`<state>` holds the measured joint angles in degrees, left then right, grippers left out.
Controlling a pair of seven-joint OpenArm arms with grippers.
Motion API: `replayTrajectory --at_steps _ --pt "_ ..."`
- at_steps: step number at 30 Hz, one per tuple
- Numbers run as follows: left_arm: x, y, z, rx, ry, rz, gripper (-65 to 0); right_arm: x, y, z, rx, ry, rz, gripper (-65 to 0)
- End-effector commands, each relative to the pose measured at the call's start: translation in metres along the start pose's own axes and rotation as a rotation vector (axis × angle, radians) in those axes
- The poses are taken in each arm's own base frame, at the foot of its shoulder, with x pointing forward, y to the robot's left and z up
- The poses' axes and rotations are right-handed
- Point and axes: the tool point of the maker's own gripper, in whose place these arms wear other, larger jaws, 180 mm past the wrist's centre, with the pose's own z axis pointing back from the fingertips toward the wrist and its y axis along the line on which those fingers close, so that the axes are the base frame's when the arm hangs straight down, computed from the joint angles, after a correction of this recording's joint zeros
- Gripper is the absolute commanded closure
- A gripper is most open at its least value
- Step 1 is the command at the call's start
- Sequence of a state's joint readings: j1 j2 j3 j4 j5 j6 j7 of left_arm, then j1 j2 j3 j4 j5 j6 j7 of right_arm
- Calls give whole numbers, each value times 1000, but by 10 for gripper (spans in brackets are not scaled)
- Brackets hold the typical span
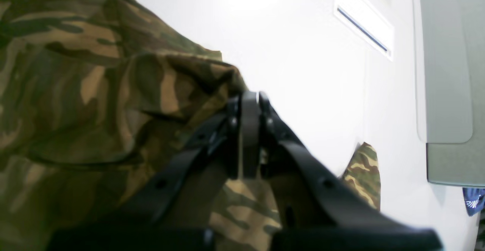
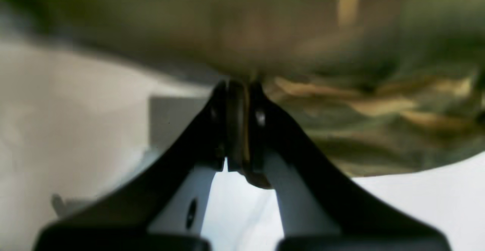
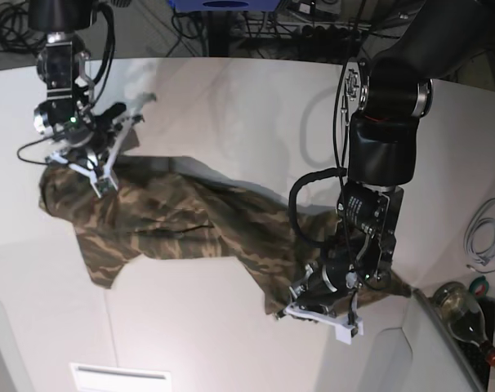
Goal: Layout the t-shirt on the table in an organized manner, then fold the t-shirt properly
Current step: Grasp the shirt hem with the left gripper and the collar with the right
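The camouflage t-shirt [image 3: 174, 220] lies stretched in a crumpled band across the white table [image 3: 231, 106], running from the left to the lower right. My right gripper [image 3: 72, 167] is at the shirt's left end. In the right wrist view it [image 2: 237, 88] is shut on the blurred edge of the cloth [image 2: 341, 103]. At the shirt's lower right end is my left gripper [image 3: 301, 287]. The left wrist view shows it [image 1: 248, 99] shut on a bunched fold of the t-shirt [image 1: 94, 91], with cloth hanging under the fingers.
A glass bottle [image 3: 460, 306] and a coiled white cable [image 3: 484, 237] sit at the table's right edge. A white unit with a slot [image 3: 121, 377] lies at the front left. A grey panel [image 1: 447, 72] and a blue cloth [image 1: 473, 201] appear on the right of the left wrist view.
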<state>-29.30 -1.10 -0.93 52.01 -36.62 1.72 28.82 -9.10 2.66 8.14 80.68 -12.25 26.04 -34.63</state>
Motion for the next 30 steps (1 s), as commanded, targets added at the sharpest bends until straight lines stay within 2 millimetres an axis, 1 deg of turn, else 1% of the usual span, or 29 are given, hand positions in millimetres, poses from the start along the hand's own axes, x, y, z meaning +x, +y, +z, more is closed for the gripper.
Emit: replayTrajectory --at_steps 1,3,5,7,9,11,12,14,17,18,20,21,22,23,24,25,26,28,29,30 --pt "28 -18 2 -41 -69 -4 0 -1 -3 9 5 34 50 -2" --pt "29 -19 2 -43 -71 -4 0 -4 0 23 27 71 123 0" --pt "29 -19 2 -43 -71 -4 0 -6 -2 36 32 112 195 0" --pt "31 -21 2 -48 -77 -5 0 -9 -9 47 8 151 235 0" --pt "35 -25 4 -59 -90 -9 0 -6 -18 58 -31 168 243 0" --pt "35 -25 4 -59 -90 -9 0 -3 -30 70 -79 182 255 0" --pt "35 -25 4 -59 -90 -9 0 0 -33 74 -93 183 256 0" --pt "36 -26 4 -59 -91 -9 0 4 -36 77 -107 181 258 0" --pt "34 -25 4 -56 -82 -12 0 7 -38 76 -108 176 256 0" --pt "32 -23 5 -53 -80 -12 -33 5 -37 73 -100 186 254 0" --pt "31 -20 5 -49 -78 -12 -219 7 -37 69 -93 189 249 0" --pt "30 -19 5 -47 -77 -12 -324 9 -37 67 -90 187 247 0" --pt "32 -18 6 -45 -81 -14 -408 9 -37 67 -90 187 245 0" --pt "37 -9 9 -35 -90 -19 -485 9 -37 67 -91 186 245 0" --pt "41 -1 14 -27 -103 -32 -550 11 -37 67 -91 182 244 0" --pt "48 1 21 -28 -129 -48 -597 14 -38 68 -95 176 244 0" --pt "52 2 30 -34 -151 -69 -632 15 -39 68 -96 175 244 0" --pt "62 5 53 -45 -208 -123 -647 15 -38 68 -95 174 243 -3" --pt "62 7 64 -49 -224 -146 -647 15 -39 68 -96 175 240 -6" --pt "55 11 73 -47 -225 -167 -647 14 -39 68 -97 175 239 -8"
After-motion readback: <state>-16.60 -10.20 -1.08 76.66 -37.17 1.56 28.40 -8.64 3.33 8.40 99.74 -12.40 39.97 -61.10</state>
